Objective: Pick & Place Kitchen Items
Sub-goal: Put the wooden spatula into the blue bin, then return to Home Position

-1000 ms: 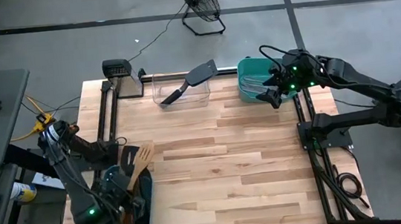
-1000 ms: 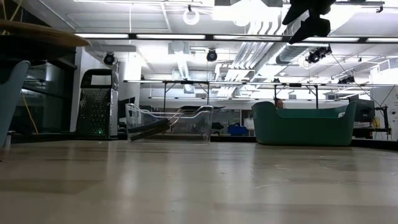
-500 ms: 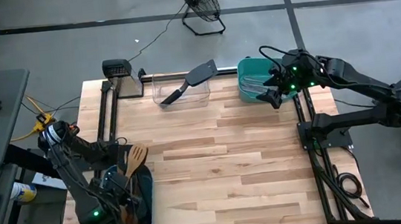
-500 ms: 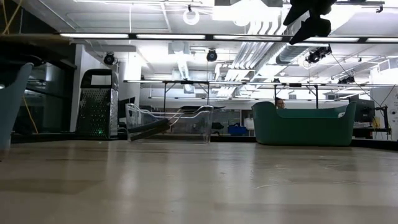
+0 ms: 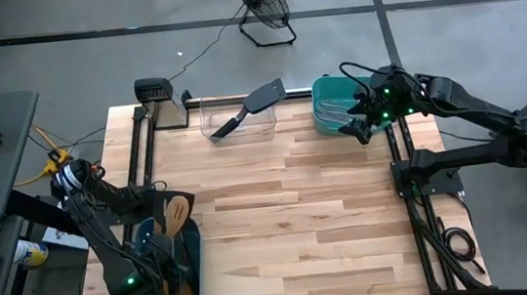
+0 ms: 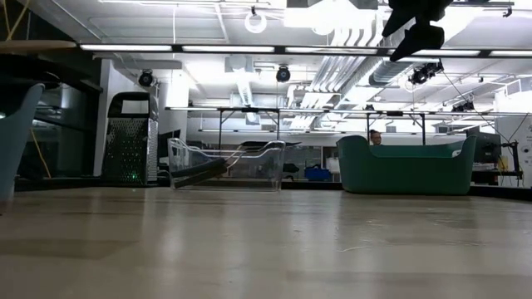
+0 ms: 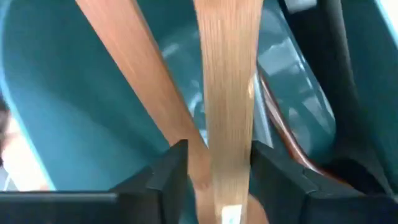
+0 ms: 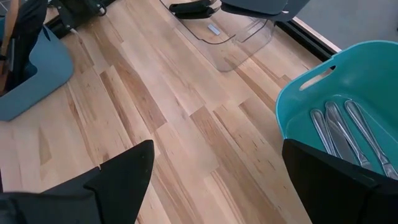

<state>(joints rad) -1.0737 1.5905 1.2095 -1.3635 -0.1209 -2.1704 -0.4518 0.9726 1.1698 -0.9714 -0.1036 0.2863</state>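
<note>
Wooden spoons (image 5: 175, 216): in blue tub (image 5: 193, 258), desk's left edge; left gripper (image 7: 214, 171) open around one handle. Black turner (image 5: 251, 105): across clear bin (image 5: 212, 123). Metal pieces (image 8: 348, 134): teal tub (image 8: 298, 106); right gripper (image 5: 358, 128) wide, empty.

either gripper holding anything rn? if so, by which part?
Left gripper: fingers sit either side of a wooden utensil's flat handle over the blue tub; whether they clamp it cannot be told. Right gripper: open, empty, beside the teal tub.
</note>
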